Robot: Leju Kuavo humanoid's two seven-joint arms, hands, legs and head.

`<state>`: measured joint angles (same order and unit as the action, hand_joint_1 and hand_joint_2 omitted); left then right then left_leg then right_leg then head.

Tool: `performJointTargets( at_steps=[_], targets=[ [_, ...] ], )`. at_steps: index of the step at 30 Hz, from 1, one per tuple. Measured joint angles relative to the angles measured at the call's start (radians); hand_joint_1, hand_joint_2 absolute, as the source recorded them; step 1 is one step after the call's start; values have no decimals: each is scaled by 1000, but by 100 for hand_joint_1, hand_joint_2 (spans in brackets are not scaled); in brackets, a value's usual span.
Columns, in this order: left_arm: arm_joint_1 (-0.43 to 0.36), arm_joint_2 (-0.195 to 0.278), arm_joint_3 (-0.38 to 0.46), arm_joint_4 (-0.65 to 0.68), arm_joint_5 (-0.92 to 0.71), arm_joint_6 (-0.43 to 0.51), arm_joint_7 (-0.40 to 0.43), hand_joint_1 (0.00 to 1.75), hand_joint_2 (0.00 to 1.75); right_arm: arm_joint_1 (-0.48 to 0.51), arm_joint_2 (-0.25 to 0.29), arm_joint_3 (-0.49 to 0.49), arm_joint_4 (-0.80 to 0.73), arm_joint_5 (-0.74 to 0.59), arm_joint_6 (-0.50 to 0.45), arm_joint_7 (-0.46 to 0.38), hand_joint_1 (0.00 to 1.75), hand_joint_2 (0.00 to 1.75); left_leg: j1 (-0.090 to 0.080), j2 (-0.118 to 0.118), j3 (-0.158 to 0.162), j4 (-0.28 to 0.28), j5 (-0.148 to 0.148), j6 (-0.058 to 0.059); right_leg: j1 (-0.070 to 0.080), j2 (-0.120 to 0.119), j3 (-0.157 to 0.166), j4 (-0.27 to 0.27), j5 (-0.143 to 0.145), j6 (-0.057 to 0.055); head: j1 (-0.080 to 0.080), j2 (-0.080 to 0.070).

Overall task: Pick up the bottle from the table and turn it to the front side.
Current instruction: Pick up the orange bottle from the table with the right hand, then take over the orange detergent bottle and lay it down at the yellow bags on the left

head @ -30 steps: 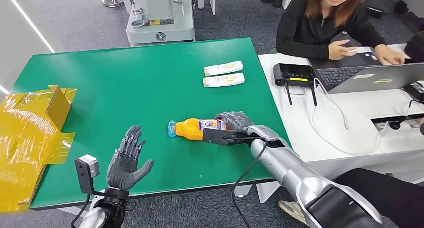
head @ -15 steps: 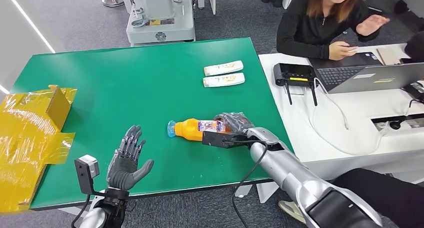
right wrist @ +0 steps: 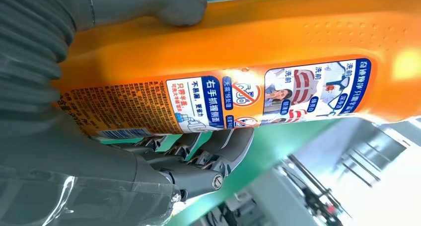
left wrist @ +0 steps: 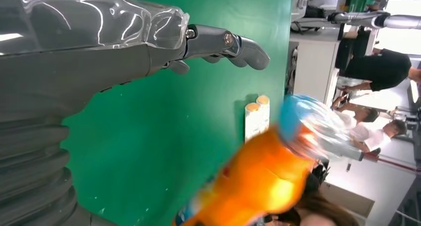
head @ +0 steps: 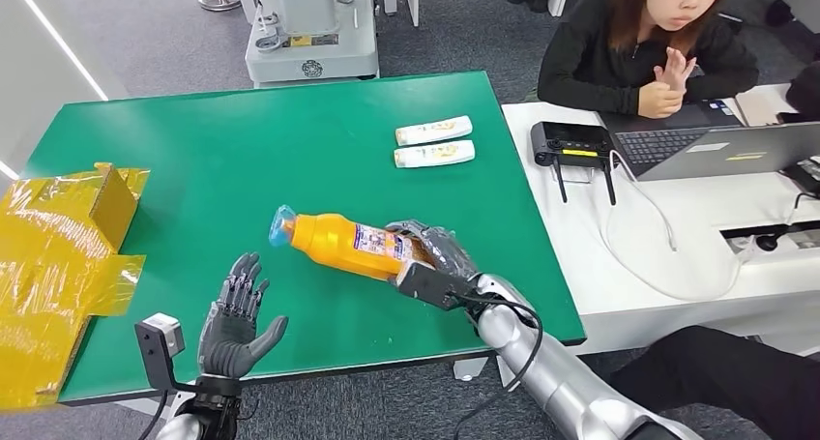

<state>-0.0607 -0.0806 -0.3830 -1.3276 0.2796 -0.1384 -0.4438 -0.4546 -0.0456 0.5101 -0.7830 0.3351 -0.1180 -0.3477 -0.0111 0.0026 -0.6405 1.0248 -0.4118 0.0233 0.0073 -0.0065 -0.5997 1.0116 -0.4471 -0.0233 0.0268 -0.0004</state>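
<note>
The right hand (head: pixel 432 256) grips the orange bottle (head: pixel 338 244) by its base end, lifted tilted above the green table (head: pixel 290 150). The left hand (head: pixel 230 316) waits spread beside it. Smooth rigid plastic, probably slippery; hold the labelled body.

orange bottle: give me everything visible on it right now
The orange bottle looks like glossy plastic, with a translucent blue cap and a blue and white printed label with small pictures and Chinese text on its side. The right robot hand holds it by the base end, thumb on one side and fingers on the other. It is off the green table, tilted, with its cap end pointing toward the robot's left. The left robot hand is apart from it.
</note>
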Motion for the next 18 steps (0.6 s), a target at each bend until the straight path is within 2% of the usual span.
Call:
performJointTargets(
  at_steps=[9, 15, 18],
  targets=[
    [10, 0, 13, 0, -10, 21, -12, 0, 175, 64, 2, -7, -121, -83, -42, -30, 175, 175, 0, 0, 0, 0, 0, 0, 0, 0, 0, 0, 0, 0, 0, 0],
    [23, 4, 14, -6, -20, 22, -19, 0, 175, 152, -1, -47, -218, -145, -117, -83, 175, 175, 0, -2, -1, 0, -1, 1, 0, -1, 0, 0, -1, 1, 0, 0],
    [23, 8, 14, -10, -22, 22, -19, 0, 175, 177, -3, -63, -252, -148, -125, -87, 175, 175, 0, -1, -1, 0, -1, 0, 0, -1, 0, 0, -1, 1, 0, 0]
  ],
)
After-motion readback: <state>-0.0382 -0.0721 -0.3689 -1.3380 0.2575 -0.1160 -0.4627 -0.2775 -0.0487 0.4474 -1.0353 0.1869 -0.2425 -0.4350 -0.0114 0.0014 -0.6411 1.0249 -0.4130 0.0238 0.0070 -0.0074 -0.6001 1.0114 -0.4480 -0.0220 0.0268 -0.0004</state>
